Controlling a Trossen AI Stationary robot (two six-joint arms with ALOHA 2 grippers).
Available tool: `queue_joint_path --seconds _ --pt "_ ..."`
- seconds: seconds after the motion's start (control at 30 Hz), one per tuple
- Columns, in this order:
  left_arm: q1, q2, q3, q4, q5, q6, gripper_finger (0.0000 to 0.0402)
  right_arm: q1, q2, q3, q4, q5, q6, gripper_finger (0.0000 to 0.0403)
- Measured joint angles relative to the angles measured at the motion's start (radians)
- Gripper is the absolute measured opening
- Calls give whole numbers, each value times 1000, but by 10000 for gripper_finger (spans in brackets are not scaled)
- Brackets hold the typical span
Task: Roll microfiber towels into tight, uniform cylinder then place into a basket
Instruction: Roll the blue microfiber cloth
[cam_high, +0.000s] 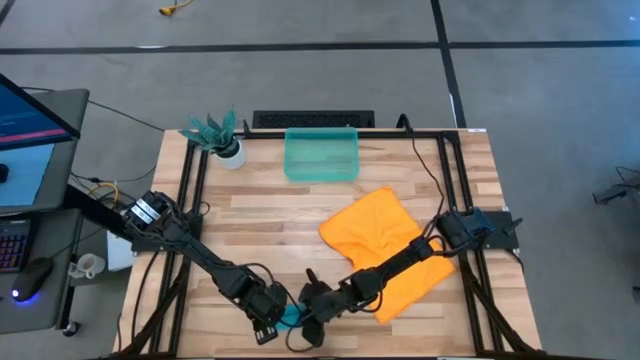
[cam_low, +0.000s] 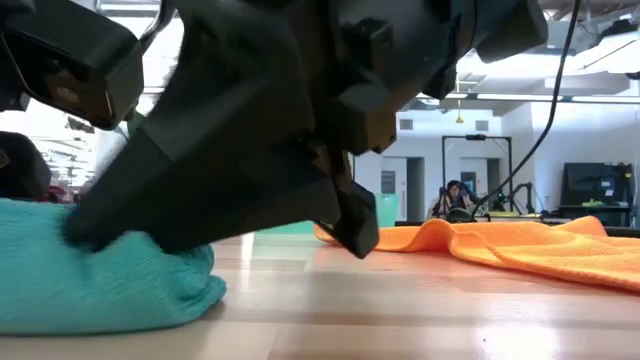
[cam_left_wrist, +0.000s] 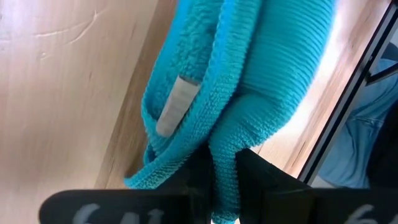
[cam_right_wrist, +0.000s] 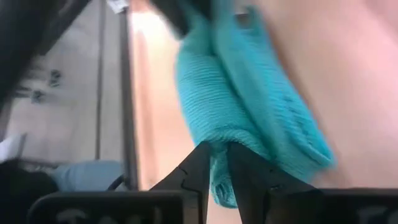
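Note:
The teal towel lies bunched in a loose roll near the table's front edge, between my two grippers. My left gripper is shut on it from the left, and my right gripper is shut on it from the right. In the low view the teal towel rests on the wood under the dark gripper bodies. The orange towel lies spread and rumpled at the table's right, partly under my right arm. The teal-green basket stands at the far middle. My left gripper pinches a thick fold of the teal towel between its two fingers, coming steeply from above and from the left. The roll stretches away from the fingers and lies on the table. My right gripper pinches a bunched edge of the teal towel at the roll's opposite end, slanting down from the right. The towel lies slack on the wood beyond the fingers.
A teal-leaved plant in a white pot stands at the far left corner. Black frame rails run along the table's left and right sides. Bare wood lies between the basket and the grippers. A person sits in the room behind.

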Motion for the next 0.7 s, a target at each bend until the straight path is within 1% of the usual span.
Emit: queue_joint_path --seconds 0.13,0.33,0.4,0.53,0.7 --pt "0 0 0 0 1 21 28 -2 -5 4 -80 40 66 66" --pt "0 0 0 0 6 37 28 -10 -6 4 -115 39 114 46" --pt "0 0 0 0 5 68 36 -14 -6 4 -125 38 140 40" --pt "1 0 0 0 2 139 71 -22 -6 4 -157 35 178 31" --pt "0 -1 1 0 -14 167 127 -23 -5 4 -161 37 186 30"
